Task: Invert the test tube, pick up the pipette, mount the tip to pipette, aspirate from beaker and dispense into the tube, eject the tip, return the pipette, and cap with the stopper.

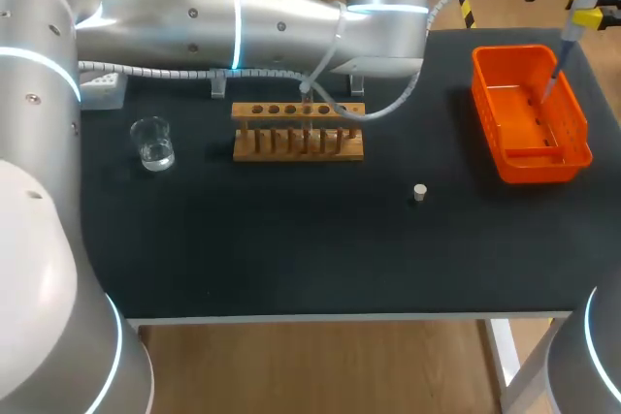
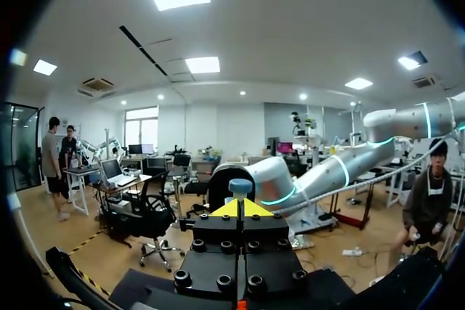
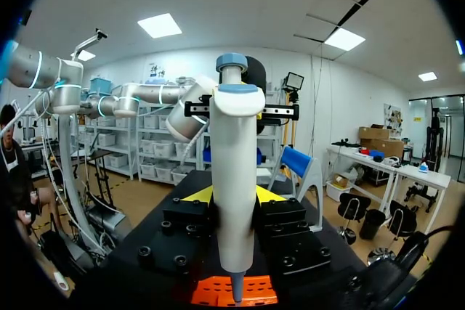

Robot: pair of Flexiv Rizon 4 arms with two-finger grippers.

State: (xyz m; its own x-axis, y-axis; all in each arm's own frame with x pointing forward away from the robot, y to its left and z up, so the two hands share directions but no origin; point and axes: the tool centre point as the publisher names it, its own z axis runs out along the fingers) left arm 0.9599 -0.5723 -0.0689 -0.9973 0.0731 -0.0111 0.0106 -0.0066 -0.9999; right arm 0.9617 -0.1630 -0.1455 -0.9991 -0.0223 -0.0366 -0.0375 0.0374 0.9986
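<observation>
Pipette clamped between yellow fingers of right gripper.

A pipette hangs tip-down over an orange basket at the black table's far right, with a wooden rack mid-table, a small stopper nearer the front edge, a beaker of clear liquid at left, and the left arm stretched across the back.

A laboratory: a wooden tube rack on the table, a beaker (clear liquid inside) at its 9 o'clock.
</observation>
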